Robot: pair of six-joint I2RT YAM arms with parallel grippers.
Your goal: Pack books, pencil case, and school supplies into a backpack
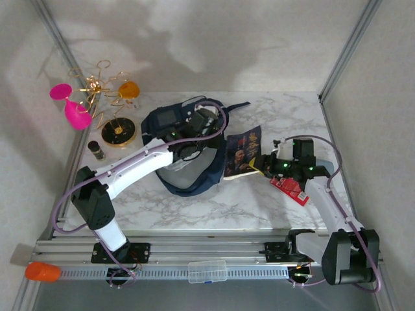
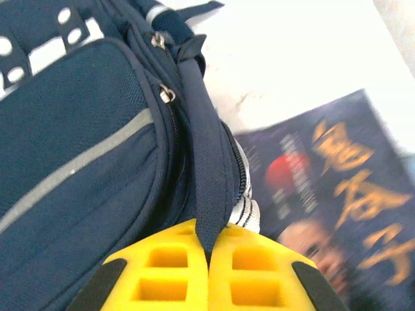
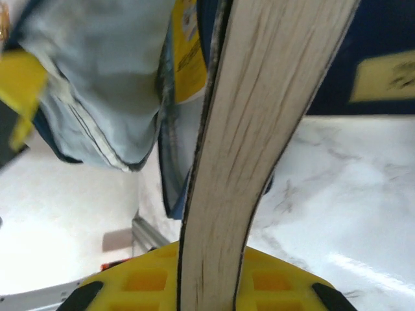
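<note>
Dark glossy book (image 1: 243, 152) is hanging over the table (image 1: 214, 207), pinched at its page edge by the right end effector (image 1: 267, 167). In the right wrist view the fingers are clamping the paper block, and the book's free end is pointing away from them toward 12 o'clock. The backpack (image 1: 185, 149) is lying just beyond that free end, at 9 o'clock of the book in the top view. Its pale-lined mouth (image 3: 97, 97) is facing the book's leading edge, and a yellow book (image 3: 188, 58) seems to be sitting inside already. The left end effector (image 2: 209, 256) is gripping a dark strap (image 2: 201, 149) at about the bag's 1 o'clock side, apparently propping the mouth open. The right arm is therefore the nearer one for the insertion. The coming push is likely running along the book's short axis, from 3 toward 9 o'clock, with the leading corner risking a snag on the lip.
</note>
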